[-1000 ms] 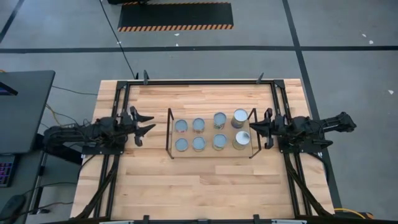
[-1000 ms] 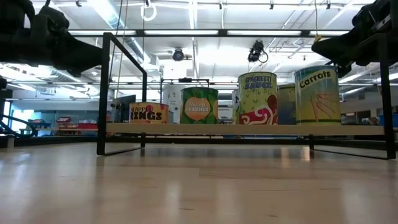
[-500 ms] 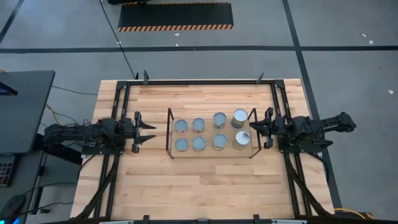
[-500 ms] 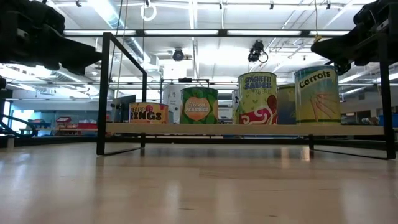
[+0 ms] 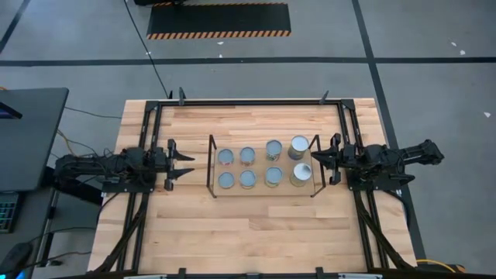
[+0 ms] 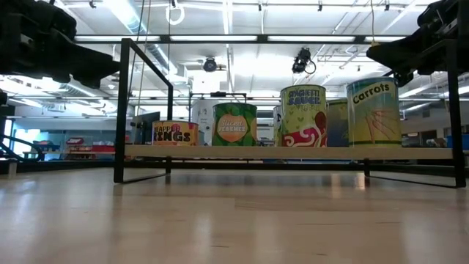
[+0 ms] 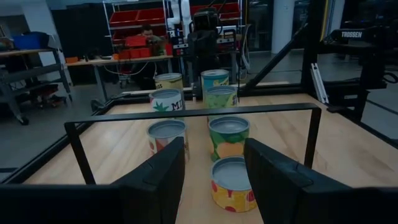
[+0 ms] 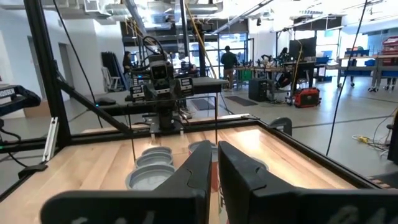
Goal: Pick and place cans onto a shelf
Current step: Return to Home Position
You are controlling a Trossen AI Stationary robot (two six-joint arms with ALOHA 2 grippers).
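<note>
One can [image 6: 374, 111] reads "Carrots", the neighbouring can [image 6: 303, 116] "Spaghetti Sauce".

All eight cans [image 5: 247, 179] are sitting upright on the shelf [image 5: 260, 165], that low light-wood board with black wire frames at its short ends, two rows of four with silvery tops up, the tall carrots can [image 6: 374, 111] right beside the spaghetti sauce can [image 6: 303, 116].
</note>
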